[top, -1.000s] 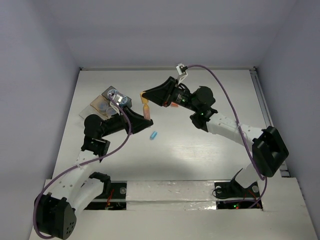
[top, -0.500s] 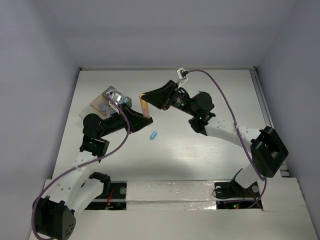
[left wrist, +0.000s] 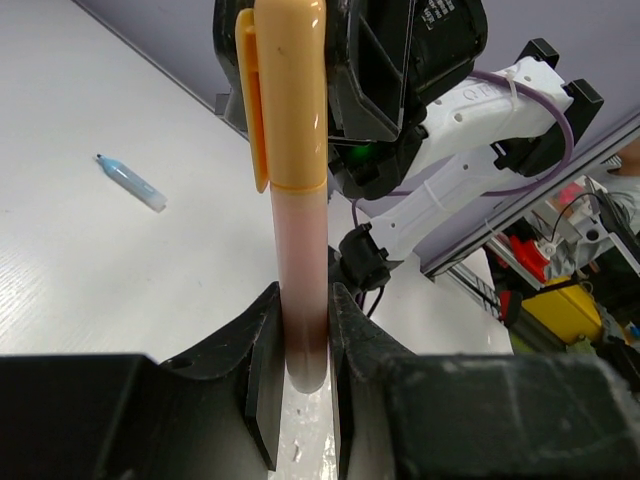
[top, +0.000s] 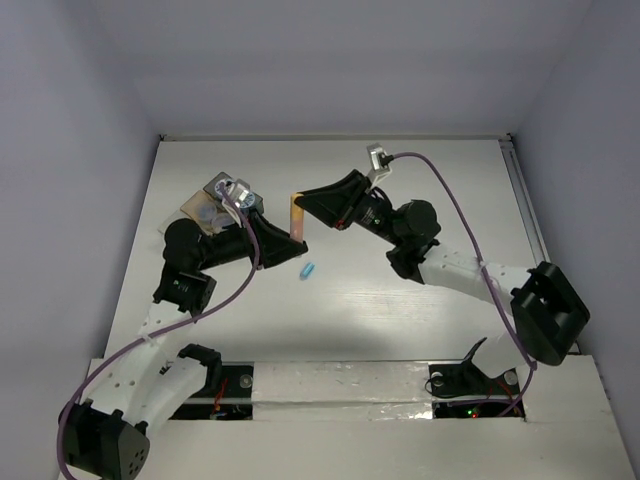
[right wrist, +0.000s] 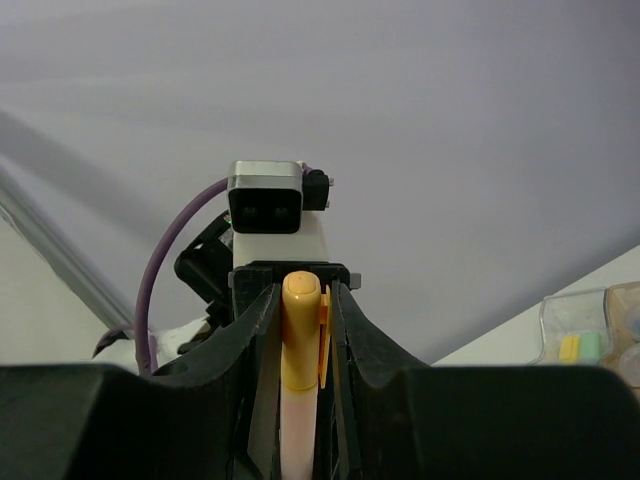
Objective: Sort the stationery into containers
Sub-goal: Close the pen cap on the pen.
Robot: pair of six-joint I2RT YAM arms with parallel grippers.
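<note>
We are pinching the orange-capped pen (left wrist: 295, 200) at both ends. Our left gripper (left wrist: 300, 330) is pressed shut on its pale barrel at the near end, and our right gripper (right wrist: 300, 310) is clamped on its cap at the far end, so its long axis is running near to far between the hands. The containers (top: 196, 208) are sitting far left, so we are judging the left arm the nearer carrier, while a small blue pen (top: 307, 271) is lying loose on the table (top: 430, 300), just near of the held one.
</note>
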